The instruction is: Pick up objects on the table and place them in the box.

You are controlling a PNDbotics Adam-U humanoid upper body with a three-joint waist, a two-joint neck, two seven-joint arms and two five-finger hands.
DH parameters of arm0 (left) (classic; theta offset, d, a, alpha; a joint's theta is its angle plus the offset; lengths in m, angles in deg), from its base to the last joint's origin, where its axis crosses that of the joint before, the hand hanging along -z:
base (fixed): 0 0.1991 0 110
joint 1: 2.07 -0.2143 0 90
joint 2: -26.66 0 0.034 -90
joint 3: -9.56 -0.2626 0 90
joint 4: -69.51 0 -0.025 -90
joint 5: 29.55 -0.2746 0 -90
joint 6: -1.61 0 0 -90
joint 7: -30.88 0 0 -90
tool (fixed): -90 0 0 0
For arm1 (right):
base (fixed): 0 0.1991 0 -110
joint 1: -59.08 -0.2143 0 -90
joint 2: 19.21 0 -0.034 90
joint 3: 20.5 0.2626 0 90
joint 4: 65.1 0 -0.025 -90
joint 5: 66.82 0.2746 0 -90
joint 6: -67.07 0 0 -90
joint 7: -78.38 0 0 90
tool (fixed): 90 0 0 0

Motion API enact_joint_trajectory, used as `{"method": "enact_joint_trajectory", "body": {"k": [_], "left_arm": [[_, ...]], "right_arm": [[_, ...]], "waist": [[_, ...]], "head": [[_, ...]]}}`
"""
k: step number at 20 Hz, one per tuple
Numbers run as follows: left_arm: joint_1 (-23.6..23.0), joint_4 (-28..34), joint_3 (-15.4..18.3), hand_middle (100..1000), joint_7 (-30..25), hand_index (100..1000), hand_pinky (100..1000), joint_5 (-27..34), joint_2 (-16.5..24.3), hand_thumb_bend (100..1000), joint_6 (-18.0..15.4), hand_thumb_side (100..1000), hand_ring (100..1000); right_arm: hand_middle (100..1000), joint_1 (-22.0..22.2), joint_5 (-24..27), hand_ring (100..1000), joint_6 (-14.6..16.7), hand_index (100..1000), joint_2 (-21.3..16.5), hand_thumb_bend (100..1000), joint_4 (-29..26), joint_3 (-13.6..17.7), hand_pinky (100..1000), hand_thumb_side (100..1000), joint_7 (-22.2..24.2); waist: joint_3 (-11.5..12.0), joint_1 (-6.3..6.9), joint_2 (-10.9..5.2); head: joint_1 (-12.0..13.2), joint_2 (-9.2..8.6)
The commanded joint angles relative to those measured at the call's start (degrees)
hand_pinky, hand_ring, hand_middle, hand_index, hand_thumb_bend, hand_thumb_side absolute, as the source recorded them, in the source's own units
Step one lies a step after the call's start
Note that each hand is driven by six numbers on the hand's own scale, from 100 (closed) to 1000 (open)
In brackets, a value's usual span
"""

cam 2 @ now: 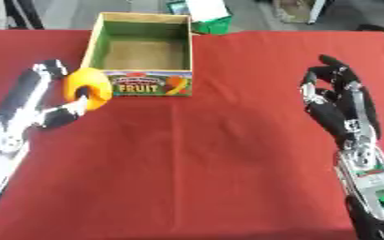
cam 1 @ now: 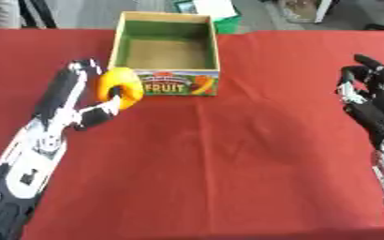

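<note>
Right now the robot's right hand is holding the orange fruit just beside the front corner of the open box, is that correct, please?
Not quite: the left hand holds the orange fruit beside the box, as the left eye view shows. The right hand hangs open, holding nothing.

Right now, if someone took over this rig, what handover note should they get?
Left hand: curled round an orange-yellow fruit-shaped object, held just left of the FRUIT box, not yet over its opening.
Right hand: open, holding nothing, at the right side of the red table.
Done: the object is picked up; the box looks empty.
Left: carry it over the box and release.
</note>
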Motion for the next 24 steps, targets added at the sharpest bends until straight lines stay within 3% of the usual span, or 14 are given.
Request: {"method": "enact_joint_trajectory", "body": {"k": [1, 6, 10, 15, 17, 21, 24], "left_arm": [[4.38, -0.06, 0.92, 590, -0.49, 372, 718, 0.66, 1.8, 100, 0.95, 111, 735], [11.33, -12.77, 2.53, 600, 1.01, 391, 716, -3.78, 0.23, 100, 0.74, 100, 738], [16.12, -24.22, 4.73, 584, 3.78, 389, 700, -8.5, -0.8, 100, -1.36, 100, 718], [19.92, -36.06, 7.77, 577, 5.66, 401, 688, -17.65, -1.02, 169, -4.09, 100, 712], [20.6, -39.28, 8.37, 583, 3.93, 421, 684, -21.59, -0.84, 220, -5.94, 110, 722], [21.41, -41.21, 9.53, 606, -4.94, 476, 681, -28.51, -0.28, 282, -9.44, 140, 739], [21.61, -40.87, 10.1, 645, -9.66, 609, 689, -31.28, -0.21, 389, -9.99, 137, 719]], "right_arm": [[677, -0.68, 0.38, 825, 0.1, 860, -0.6, 100, -0.34, -0.18, 622, 253, 0.53], [677, -1.73, 0.62, 824, 0.03, 860, -0.37, 100, -0.41, -1.27, 622, 252, 1.61], [677, -3.38, 0.94, 824, -0.13, 860, 0.16, 100, -0.44, -2.67, 622, 249, 3.0], [677, -5.16, 1.33, 824, -0.36, 860, 1.44, 100, -0.12, -4.26, 622, 260, 4.66], [677, -5.5, 1.4, 824, -0.4, 860, 1.71, 100, 0.01, -4.6, 621, 261, 5.04], [676, -5.41, 1.43, 824, -0.43, 860, 1.83, 100, 0.17, -4.67, 621, 260, 5.17], [676, -5.35, 1.44, 824, -0.43, 860, 1.88, 100, 0.23, -4.71, 621, 261, 5.2]], "waist": [[-0.59, 0.18, -1.08], [-3.39, 0.65, -1.19], [-6.71, 1.29, -0.96], [-10.97, 2.17, -0.8], [-12.16, 2.43, -0.76], [-13.1, 2.51, -0.86], [-13.16, 2.55, -1.01]], "head": [[0.57, -0.04], [1.97, -0.46], [3.59, -1.33], [5.9, -2.27], [6.3, -2.55], [6.5, -2.54], [6.67, -2.54]]}}
